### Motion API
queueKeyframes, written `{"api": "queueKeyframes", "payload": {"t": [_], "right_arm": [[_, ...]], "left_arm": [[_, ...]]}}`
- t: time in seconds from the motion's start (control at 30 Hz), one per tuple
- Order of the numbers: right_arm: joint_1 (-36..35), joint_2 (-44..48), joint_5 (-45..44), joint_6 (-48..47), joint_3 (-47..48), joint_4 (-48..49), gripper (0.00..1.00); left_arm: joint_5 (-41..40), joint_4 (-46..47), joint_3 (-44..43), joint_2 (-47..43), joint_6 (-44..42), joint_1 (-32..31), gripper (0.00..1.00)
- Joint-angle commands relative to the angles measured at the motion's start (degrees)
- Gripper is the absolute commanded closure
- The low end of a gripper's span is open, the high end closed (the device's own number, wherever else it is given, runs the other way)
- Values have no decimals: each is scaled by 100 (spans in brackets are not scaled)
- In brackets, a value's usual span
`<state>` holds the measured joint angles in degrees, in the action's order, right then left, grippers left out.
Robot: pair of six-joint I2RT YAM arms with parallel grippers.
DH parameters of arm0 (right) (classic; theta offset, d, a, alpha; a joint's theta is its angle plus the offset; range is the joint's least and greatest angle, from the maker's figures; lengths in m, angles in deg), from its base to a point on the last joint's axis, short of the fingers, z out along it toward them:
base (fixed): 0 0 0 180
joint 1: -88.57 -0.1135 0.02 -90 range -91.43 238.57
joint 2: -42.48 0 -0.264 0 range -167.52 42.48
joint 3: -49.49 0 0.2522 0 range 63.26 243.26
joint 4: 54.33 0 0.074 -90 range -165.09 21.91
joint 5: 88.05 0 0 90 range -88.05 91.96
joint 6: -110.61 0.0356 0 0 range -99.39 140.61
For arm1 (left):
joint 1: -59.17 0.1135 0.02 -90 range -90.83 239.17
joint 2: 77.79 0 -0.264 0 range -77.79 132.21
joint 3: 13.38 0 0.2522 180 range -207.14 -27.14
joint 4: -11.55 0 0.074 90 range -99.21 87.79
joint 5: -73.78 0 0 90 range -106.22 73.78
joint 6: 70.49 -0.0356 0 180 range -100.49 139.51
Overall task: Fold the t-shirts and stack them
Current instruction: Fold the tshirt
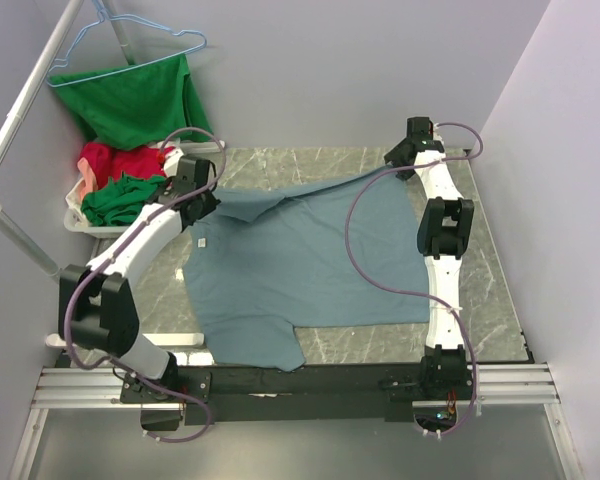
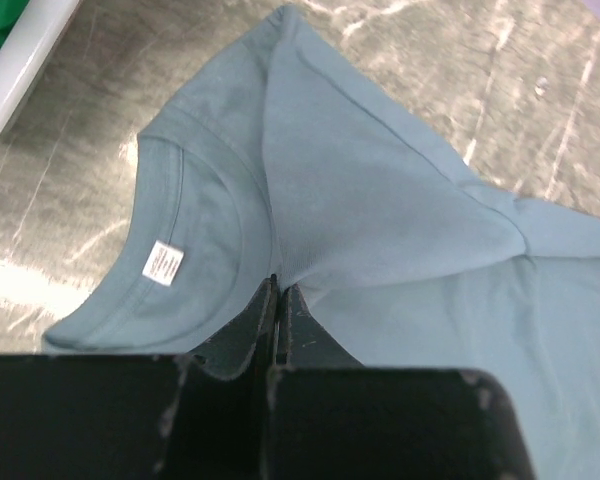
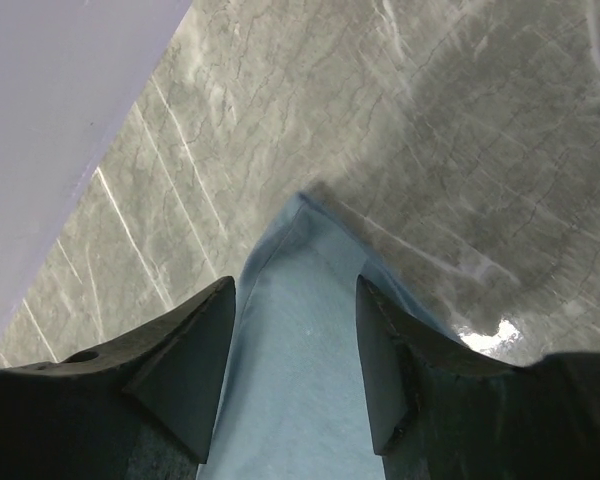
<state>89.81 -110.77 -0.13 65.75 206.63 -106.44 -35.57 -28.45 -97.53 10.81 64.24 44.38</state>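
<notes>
A soft grey-blue t-shirt (image 1: 310, 265) lies spread and lightly creased on the marbled grey table (image 1: 500, 300), one sleeve at the near edge. The left gripper (image 2: 277, 300) is pinched tight on a fold of cloth just beside the ribbed collar (image 2: 195, 215), raising a ridge. Farther off, the right gripper (image 3: 295, 283) has its jaws apart, astride a pointed corner of the cloth. At far left, a white basket (image 1: 77, 215) holds a crumpled red shirt (image 1: 110, 160) and a green shirt (image 1: 120, 200). Behind it, a second green shirt (image 1: 135, 100) hangs on a blue wire hanger (image 1: 130, 40).

The print on the label (image 2: 163, 262) cannot be read. The grey-blue t-shirt (image 2: 380, 200) is cropped by the left wrist view's edge; the red t-shirt (image 1: 110, 160) is partly hidden under a green t-shirt (image 1: 120, 198).
</notes>
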Motion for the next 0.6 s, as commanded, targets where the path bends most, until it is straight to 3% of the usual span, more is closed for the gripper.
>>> {"api": "queueKeyframes", "payload": {"t": [0.0, 0.23, 0.3, 0.37, 0.4, 0.5, 0.57], "right_arm": [[52, -161, -20, 82, 235, -32, 43], [52, -135, 33, 91, 165, 29, 45], [52, -144, 42, 100, 156, 29, 52], [52, -144, 68, 108, 156, 20, 61], [61, -135, 68, 126, 156, 20, 75], [52, -65, 103, 152, 51, 64, 98], [52, -21, 103, 144, 16, 64, 100]], "left_arm": [[107, -39, 192, -597, 27, -59, 99], [195, -180, 464, -1054, -52, -77, 99], [204, -206, 526, -1125, -61, -77, 99], [195, -224, 588, -1195, -61, -77, 99], [160, -267, 597, -1213, -61, -77, 99], [143, -285, 579, -1248, -70, -77, 99], [90, -312, 579, -1266, -70, -77, 99]]}}
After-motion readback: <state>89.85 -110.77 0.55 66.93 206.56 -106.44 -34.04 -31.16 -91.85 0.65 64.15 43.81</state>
